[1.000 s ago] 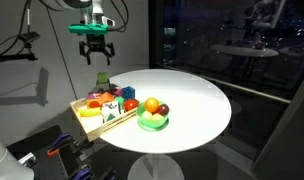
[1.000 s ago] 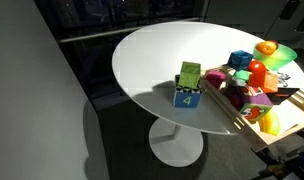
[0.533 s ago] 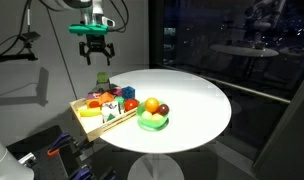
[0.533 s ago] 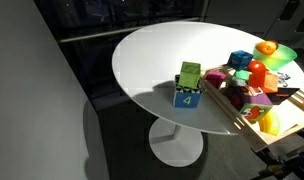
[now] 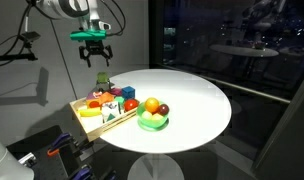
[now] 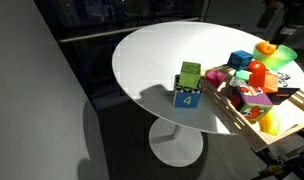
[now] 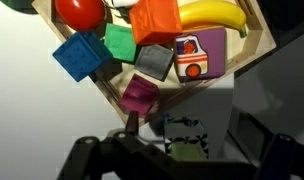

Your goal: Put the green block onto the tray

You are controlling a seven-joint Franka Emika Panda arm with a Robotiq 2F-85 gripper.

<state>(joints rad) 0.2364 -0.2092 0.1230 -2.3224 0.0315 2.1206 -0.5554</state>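
Claw (image 5: 93,52): high above the desk's (image 6: 152,60) left side in an exterior view, fingers spread wide, nothing between them. In the wrist view its dark fingers frame the bottom edge, also apart.
Green block (image 6: 190,74): pale lime, sitting on top of a blue block (image 6: 188,97), just outside the tray's near wall. Not in the tray; task not yet done.
Blue block: on the desk, touching or almost touching the tray wall; I cannot tell which.
Tray (image 6: 232,115): light wood, low sides, crowded with coloured blocks and toy fruit. Little bare floor shows in any view.
Darker green block (image 7: 119,42): already inside the tray, between a blue one and an orange one. Not the target.
Fruit bowl (image 6: 282,60): round, bright green, beyond the tray, well apart from the target.
Risk 1: the target is the top of a two-block stack. An off-centre descent could push it off, and the desk rim is near on that side.
Risk 2: closing too low could pinch the blue block as well, or drag the stack against the tray wall.
Risk 3: the tray is full. A release onto other toys could leave the block tilted or let it roll out over the low side.
Risk 4: confusion with the darker green block in the tray.
Writing: a light green "4" on the blue block's side. A picture block (image 7: 192,55) shows a small vehicle, no legible text. No brand marks readable.
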